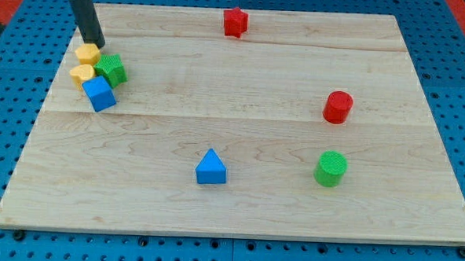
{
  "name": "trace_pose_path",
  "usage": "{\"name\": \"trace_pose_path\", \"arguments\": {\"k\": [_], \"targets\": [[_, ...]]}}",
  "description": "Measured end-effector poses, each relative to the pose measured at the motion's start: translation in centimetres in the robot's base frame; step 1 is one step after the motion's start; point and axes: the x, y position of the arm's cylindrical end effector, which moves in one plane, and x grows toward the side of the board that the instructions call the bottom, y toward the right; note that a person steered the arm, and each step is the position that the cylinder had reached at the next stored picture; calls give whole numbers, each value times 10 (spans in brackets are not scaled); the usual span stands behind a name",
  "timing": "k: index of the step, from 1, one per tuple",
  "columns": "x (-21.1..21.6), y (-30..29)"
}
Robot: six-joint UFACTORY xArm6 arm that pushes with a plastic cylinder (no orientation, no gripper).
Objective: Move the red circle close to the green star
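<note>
The red circle (337,107) is a short cylinder at the view's right, a little above a green cylinder (331,168). The green star (110,68) sits at the view's upper left, packed in a cluster with two yellow blocks (84,64) and a blue cube (100,93). My tip (95,43) stands at the top of that cluster, just above the upper yellow block and left of the green star. It is far from the red circle.
A red star-like block (236,22) sits near the top edge at the middle. A blue triangle (210,167) lies at the lower middle. The wooden board (236,217) rests on a blue pegboard surface.
</note>
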Motion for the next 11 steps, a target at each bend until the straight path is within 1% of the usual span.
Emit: {"name": "trace_pose_path", "arguments": {"k": [2,3,4,5,6,7,8,9,10,11], "targets": [[4,11],[-5,61],[16,95],[23,122],[40,141],[40,226],[25,312],[45,404],[112,474],[109,387]]}}
